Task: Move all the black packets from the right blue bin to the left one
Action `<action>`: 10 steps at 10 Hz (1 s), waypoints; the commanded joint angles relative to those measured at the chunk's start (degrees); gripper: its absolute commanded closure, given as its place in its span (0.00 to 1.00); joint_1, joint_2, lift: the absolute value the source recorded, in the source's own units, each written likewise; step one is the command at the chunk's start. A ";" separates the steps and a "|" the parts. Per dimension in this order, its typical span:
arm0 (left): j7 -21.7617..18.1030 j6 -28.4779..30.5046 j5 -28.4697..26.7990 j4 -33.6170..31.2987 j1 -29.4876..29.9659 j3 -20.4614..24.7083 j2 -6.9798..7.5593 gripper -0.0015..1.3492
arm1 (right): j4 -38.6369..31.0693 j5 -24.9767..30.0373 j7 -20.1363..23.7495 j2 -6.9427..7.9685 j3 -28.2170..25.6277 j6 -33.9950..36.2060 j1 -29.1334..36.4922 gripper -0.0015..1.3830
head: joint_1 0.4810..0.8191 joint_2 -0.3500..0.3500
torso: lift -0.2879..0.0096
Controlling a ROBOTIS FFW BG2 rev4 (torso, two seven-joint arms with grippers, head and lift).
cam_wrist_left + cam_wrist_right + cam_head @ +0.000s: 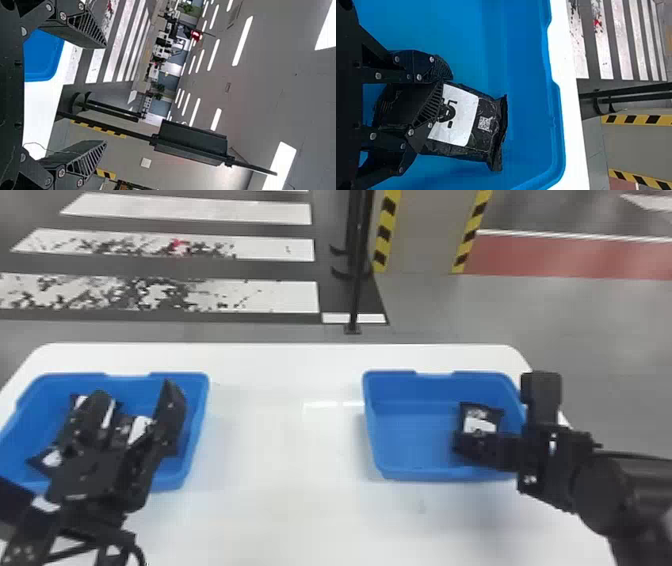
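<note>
Transfer of black packets between two bins on a white surface [280, 500]. The right pincer [446, 78] is lowered into the right bin [556, 118], its fingers drawn nearly together at one long edge of the packet [459, 114]; they appear clamped on that edge, though the depth of the bite cannot be told. The packet lies label upward, its crimped end near the bin's wall. The left pincer [136, 387], fingers wide apart, is over the left bin [200, 420], where several packets [50, 460] rest.

The step in hand is judged to be the grasp and lift. An edge hold may peel or let the pouch swing; a deeper bite on the filled body would be surer. Raise slowly and vertically until the crimped end clears the rim, then carry across. The left pincer should make room before a low release.
</note>
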 commanded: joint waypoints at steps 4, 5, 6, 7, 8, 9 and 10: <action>0.00 -0.47 0.08 0.07 0.03 -0.19 0.09 0.16 | -13.63 -0.17 -1.98 0.30 1.99 4.46 1.40 0.18 | 0.63 0.43 | 0.40; 0.00 -0.47 0.08 0.07 0.03 -0.19 0.09 0.16 | -14.20 -0.05 -1.98 0.21 1.99 5.58 1.26 0.09 | 0.63 0.44 | 0.40; -0.09 -0.47 0.08 0.07 0.17 -0.08 0.09 0.16 | -15.74 0.75 -2.07 0.21 1.88 7.69 1.40 0.08 | 0.63 0.44 | 0.40; -0.09 -0.47 0.08 0.07 0.17 -0.08 0.09 0.16 | -17.15 1.43 -3.21 0.21 1.99 10.22 1.26 0.08 | 0.63 0.44 | 0.40; -0.09 -0.47 0.08 -0.07 0.17 -0.19 0.09 0.16 | -17.71 1.77 -4.70 0.21 1.99 12.76 0.84 0.08 | 0.63 0.43 | 0.40; -0.09 -0.47 0.20 0.07 0.17 -0.19 0.17 0.16 | -16.73 1.89 -5.32 0.21 1.65 13.74 0.41 0.08 | 0.63 0.42 | 0.40; -0.09 -0.33 0.20 0.07 0.31 -0.19 0.17 0.16 | -15.46 1.43 -6.02 0.21 1.31 14.58 0.27 0.08 | 0.63 0.41 | 0.40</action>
